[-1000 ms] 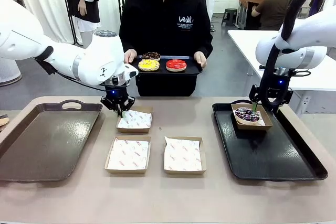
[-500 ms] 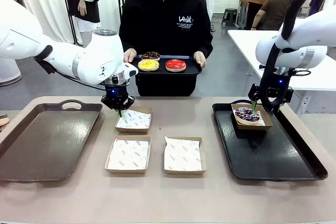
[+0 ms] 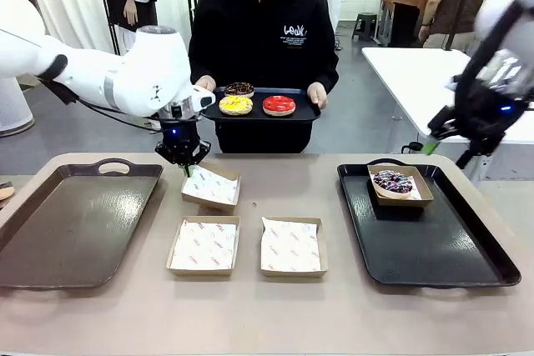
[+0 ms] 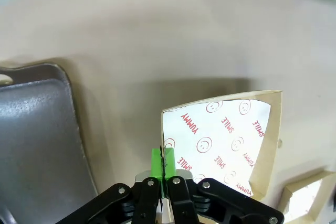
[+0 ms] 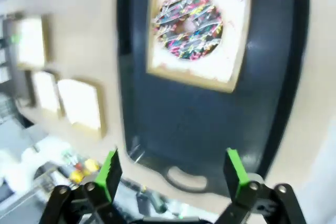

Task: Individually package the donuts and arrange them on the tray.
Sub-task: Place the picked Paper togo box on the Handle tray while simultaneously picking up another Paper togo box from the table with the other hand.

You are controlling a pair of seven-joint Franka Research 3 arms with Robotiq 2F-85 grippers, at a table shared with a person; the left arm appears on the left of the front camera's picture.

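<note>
My left gripper [image 3: 185, 167] is shut on the near-left wall of a paper-lined cardboard box [image 3: 211, 187], which tilts up at that side. In the left wrist view the left gripper [image 4: 164, 162] pinches that wall of the box [image 4: 220, 137]. The sprinkled donut [image 3: 393, 180] lies in its own box on the black tray [image 3: 434, 248]. My right gripper [image 3: 446, 154] hangs open, above and to the right of it. From the right wrist, the right gripper [image 5: 173, 169] looks down on the sprinkled donut [image 5: 190, 24]. A person holds a small tray [image 3: 309, 112] with the yellow donut [image 3: 236, 104], red donut [image 3: 279, 104] and chocolate donut [image 3: 239, 88].
An empty brown tray [image 3: 67, 223] lies at the table's left. Two more lined boxes [image 3: 204, 245] [image 3: 291, 246] sit side by side near the table's middle. The black tray's front half is bare.
My left gripper closed on the box's wall and lifted it, tilting the box. My right arm rose and swung right, away from the boxed sprinkled donut.
</note>
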